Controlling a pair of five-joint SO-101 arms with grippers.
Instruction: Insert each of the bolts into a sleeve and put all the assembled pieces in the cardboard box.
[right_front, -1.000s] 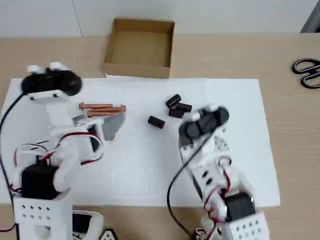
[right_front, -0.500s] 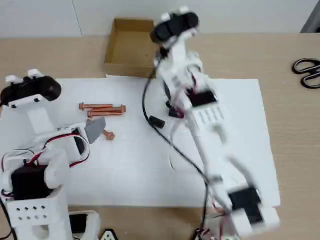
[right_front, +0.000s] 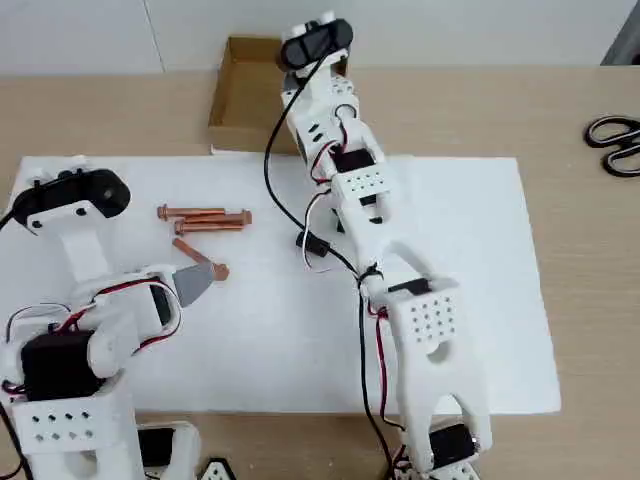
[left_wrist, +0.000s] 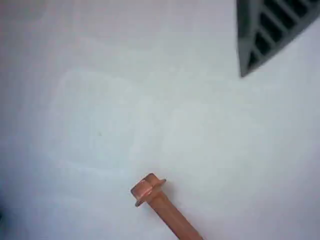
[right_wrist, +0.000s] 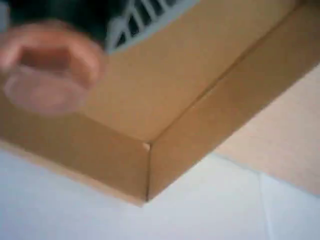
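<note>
We look down on a light wooden table whose middle is covered by a white sheet, and behind its far edge stands a white wall (a thin seam runs down the panelling towards the left). On the bare wood near the table's right edge, off the sheet, we see a pair of dark-handled scissors. A dark grey shape that we cannot identify cuts across the top right corner, and the light is even with only soft shadows.

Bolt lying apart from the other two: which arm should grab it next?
Left. The left gripper sits right beside that bolt on the white sheet; the right arm is stretched over the cardboard box.
</note>
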